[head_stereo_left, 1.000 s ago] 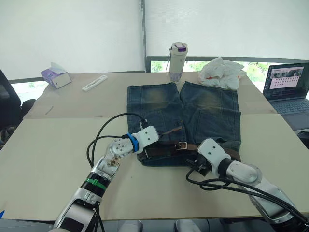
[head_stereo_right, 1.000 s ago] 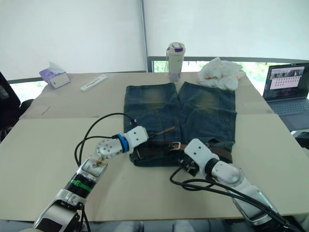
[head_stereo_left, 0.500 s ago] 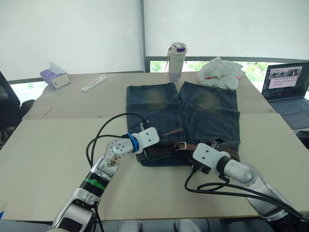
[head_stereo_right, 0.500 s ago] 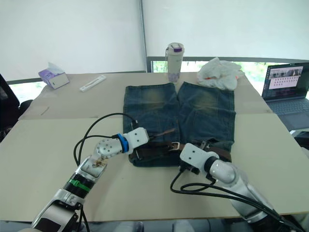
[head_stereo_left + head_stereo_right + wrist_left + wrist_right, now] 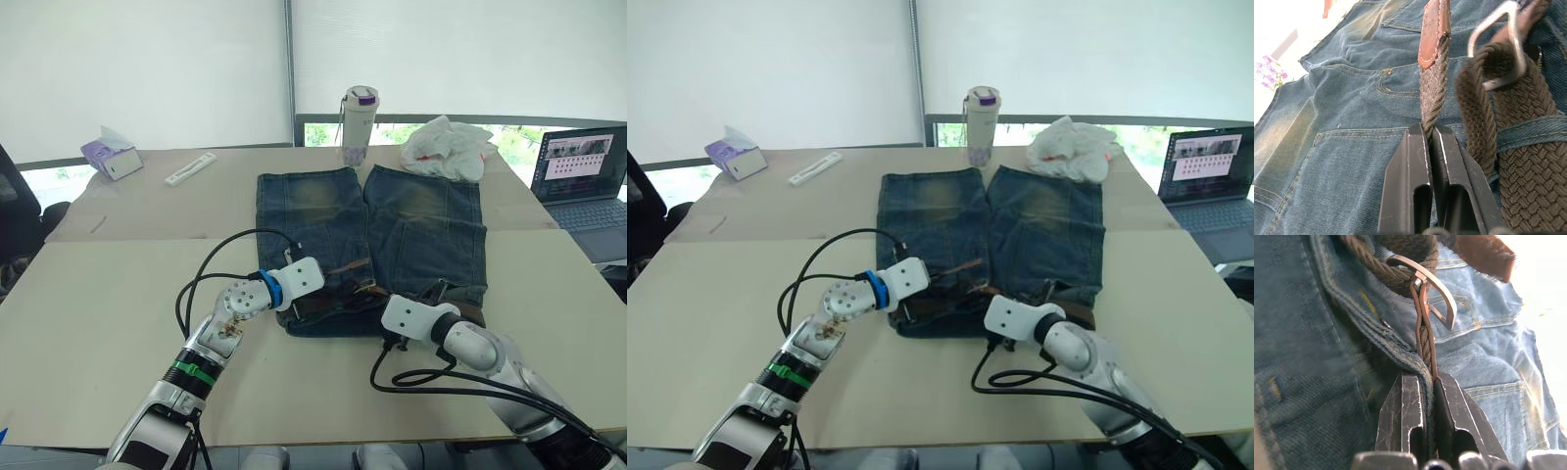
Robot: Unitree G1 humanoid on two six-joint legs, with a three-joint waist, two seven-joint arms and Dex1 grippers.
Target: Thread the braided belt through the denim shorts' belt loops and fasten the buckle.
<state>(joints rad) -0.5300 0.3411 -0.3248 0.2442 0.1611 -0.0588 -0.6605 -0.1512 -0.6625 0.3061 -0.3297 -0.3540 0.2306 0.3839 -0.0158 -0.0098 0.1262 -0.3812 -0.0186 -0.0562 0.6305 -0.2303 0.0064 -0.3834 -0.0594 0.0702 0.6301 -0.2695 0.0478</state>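
The denim shorts (image 5: 323, 211) lie flat mid-table, waistband toward me. Along the waistband runs the braided belt (image 5: 333, 300), passing under a belt loop (image 5: 1530, 131). My left gripper (image 5: 1430, 133) is shut on the belt's end just below its brown leather tip (image 5: 1433, 29), which stands up between the fingers. The silver buckle (image 5: 1498, 46) is right beside that tip. My right gripper (image 5: 1428, 382) is shut on the strap just behind the buckle (image 5: 1436, 289), with the waistband's edge against its fingers. In the left eye view the two wrists meet at the buckle (image 5: 366, 286).
A bottle (image 5: 360, 113), a white plastic bag (image 5: 449, 147) and a laptop (image 5: 583, 176) stand at the far side and right. A tissue box (image 5: 111, 157) and a flat white object (image 5: 191, 168) lie far left. Black cables (image 5: 211, 269) loop over the table beside both arms.
My right gripper has slid left along the waistband to the buckle and closed from open onto the strap. The buckle has tipped up slightly. The left gripper has kept its hold and place.
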